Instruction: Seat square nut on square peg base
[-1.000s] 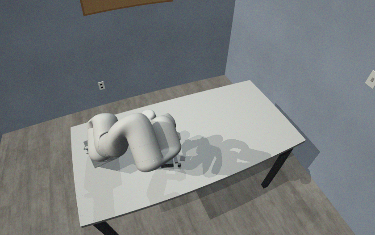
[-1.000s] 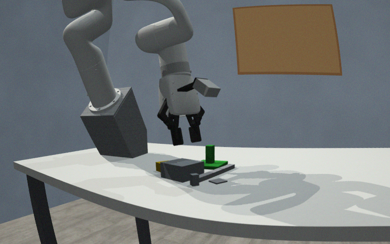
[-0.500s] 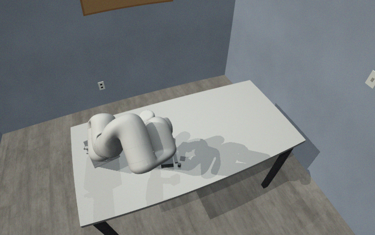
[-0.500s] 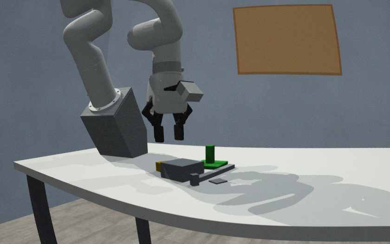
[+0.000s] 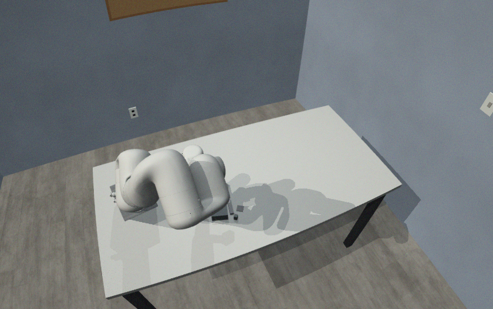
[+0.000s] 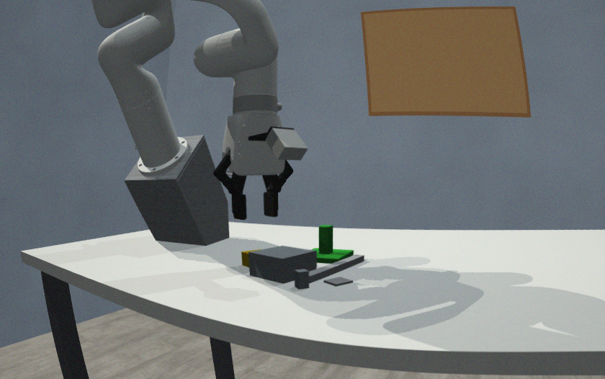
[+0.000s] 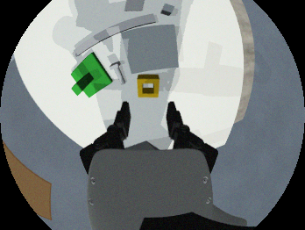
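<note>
1. The pincer (image 6: 254,210) hangs half-open over the tabletop (image 6: 133,272), gripping nothing.
2. The square nut (image 7: 147,86) lies on the tabletop below and just ahead of its fingertips, untouched.
3. The green peg (image 6: 325,239) stands off to one side.

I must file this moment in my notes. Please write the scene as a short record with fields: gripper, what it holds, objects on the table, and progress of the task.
gripper: black two-finger gripper, partly open, hanging above the white table
holding: nothing
green peg: square green post on a flat green base
yellow piece: small yellow square part with a hole, below and between the fingers in the wrist view
grey block: dark grey box, in front of the yellow piece in the exterior view
progress: nothing grasped yet
</note>
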Tool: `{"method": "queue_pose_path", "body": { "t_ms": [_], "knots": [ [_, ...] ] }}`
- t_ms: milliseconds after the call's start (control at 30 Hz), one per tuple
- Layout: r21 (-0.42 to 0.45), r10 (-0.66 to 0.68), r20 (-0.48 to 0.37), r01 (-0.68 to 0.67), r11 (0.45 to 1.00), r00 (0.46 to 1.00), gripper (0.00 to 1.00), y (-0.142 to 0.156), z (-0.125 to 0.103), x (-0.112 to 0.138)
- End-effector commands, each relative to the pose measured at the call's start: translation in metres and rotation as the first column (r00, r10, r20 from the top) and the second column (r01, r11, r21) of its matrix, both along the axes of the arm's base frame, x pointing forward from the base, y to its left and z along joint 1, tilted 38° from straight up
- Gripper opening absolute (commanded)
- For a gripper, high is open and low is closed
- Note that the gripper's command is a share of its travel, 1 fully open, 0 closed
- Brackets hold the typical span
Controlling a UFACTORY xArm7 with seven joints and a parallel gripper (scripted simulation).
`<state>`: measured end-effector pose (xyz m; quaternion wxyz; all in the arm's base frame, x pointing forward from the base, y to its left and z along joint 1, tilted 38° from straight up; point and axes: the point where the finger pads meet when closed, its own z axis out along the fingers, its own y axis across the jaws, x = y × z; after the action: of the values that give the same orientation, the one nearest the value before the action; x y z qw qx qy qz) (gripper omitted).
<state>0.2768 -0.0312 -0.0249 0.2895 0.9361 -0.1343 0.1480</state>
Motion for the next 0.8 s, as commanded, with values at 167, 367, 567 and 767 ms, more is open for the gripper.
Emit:
{"method": "queue_pose_path", "body": {
  "t_ms": [167, 367, 567, 767],
  "knots": [
    [0.002, 0.000, 0.000, 0.000, 1.000, 1.000, 0.60, 0.0009, 0.0003, 0.0000],
    [0.002, 0.000, 0.000, 0.000, 1.000, 1.000, 0.60, 0.0009, 0.0003, 0.0000],
    [0.002, 0.000, 0.001, 0.000, 1.000, 1.000, 0.60, 0.0006, 0.0000, 0.0002],
    [0.001, -0.001, 0.002, 0.001, 1.000, 1.000, 0.60, -0.0002, -0.0012, 0.0010]
  ]
}}
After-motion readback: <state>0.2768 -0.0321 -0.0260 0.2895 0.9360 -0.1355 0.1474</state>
